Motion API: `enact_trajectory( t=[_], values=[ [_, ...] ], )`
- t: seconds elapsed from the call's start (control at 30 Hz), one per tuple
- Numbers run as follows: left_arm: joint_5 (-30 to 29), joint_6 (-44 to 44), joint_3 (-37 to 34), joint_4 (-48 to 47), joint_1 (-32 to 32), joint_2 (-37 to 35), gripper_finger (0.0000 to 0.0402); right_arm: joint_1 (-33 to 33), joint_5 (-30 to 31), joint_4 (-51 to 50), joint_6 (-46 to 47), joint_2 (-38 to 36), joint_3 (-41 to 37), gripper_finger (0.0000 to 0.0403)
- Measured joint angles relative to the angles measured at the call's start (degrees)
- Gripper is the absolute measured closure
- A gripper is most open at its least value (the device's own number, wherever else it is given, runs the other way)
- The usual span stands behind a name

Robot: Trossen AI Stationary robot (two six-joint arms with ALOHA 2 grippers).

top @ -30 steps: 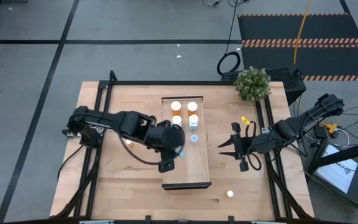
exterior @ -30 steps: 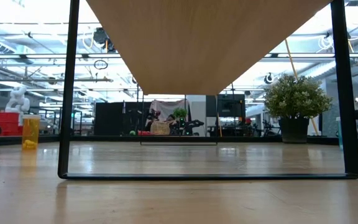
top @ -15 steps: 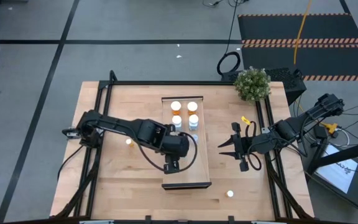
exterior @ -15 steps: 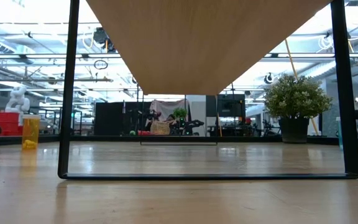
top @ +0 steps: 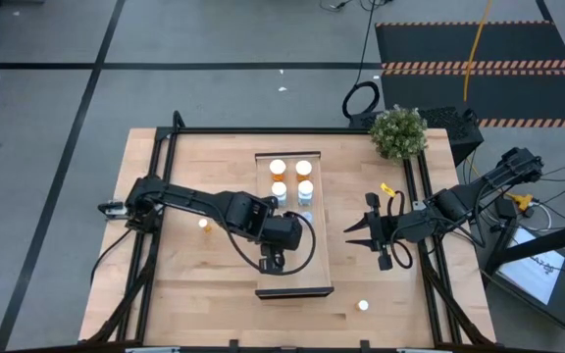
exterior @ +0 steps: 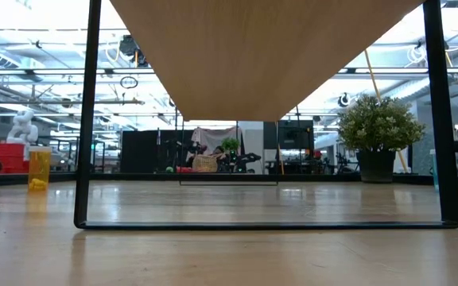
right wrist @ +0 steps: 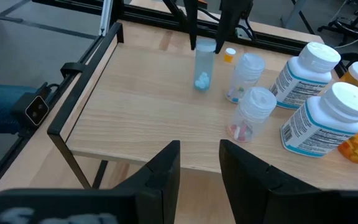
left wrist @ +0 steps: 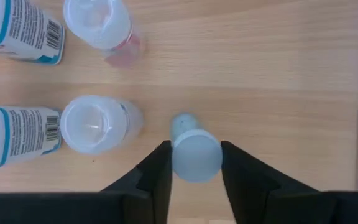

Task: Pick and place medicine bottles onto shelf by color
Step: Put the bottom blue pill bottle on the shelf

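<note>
The shelf [top: 314,257] is a long light-wood board on black legs in mid-table. Orange and white medicine bottles [top: 291,177] stand at its far end; two clear ones with pink pills [left wrist: 96,123] stand beside them. My left gripper [left wrist: 194,147] hangs over the shelf's middle, pointing steeply down, shut on a small clear bottle with blue pills [right wrist: 204,67]. My right gripper [right wrist: 199,149] waits open and bare near the table's right edge [top: 349,228], pointing at the shelf. My left gripper pinches the blue bottle's upper part, at its pale cap [left wrist: 196,155], between its two fingers [right wrist: 193,34]. The fingers come from above, pointing down. The bottle hangs upright; whether its bottom touches the shelf, I cannot tell.
A small orange bottle [top: 202,224] stands on the table left of the shelf and shows in the low view [exterior: 39,167]. A white cap [top: 363,305] lies near the front right. A potted plant [top: 398,131] stands at the far right corner. A yellow piece [top: 387,188] lies beside the right arm.
My left gripper has carried the blue bottle a little toward the table's right edge, over the shelf, and has sunk toward the board while tipping more steeply downward. It now partly hides a clear bottle in the shelf's middle in the high view.
</note>
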Motion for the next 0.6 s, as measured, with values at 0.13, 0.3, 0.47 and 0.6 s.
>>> enact_trajectory(
  t=[0.13, 0.3, 0.47, 0.6],
  values=[
    [-0.01, 0.4, 0.0, -0.03, 0.0, -0.08, 0.0276, 0.0, 0.0, 0.0, 0.0, 0.0, 0.0, 0.0298],
    [-0.03, 0.2, 0.0, -0.03, 0.0, -0.07, 0.0246, 0.0, 0.0, -0.01, 0.0, 0.0, 0.0, 0.0298],
    [-0.63, 0.15, 0.0, -0.01, 0.0, -0.07, 0.021, 0.0, 0.0, -0.02, 0.0, 0.0, 0.0, 0.0298],
    [-0.72, 0.12, 0.0, 0.01, 0.0, -0.07, 0.0199, 0.0, 0.0, -0.01, 0.0, 0.0, 0.0, 0.0298]
  ],
)
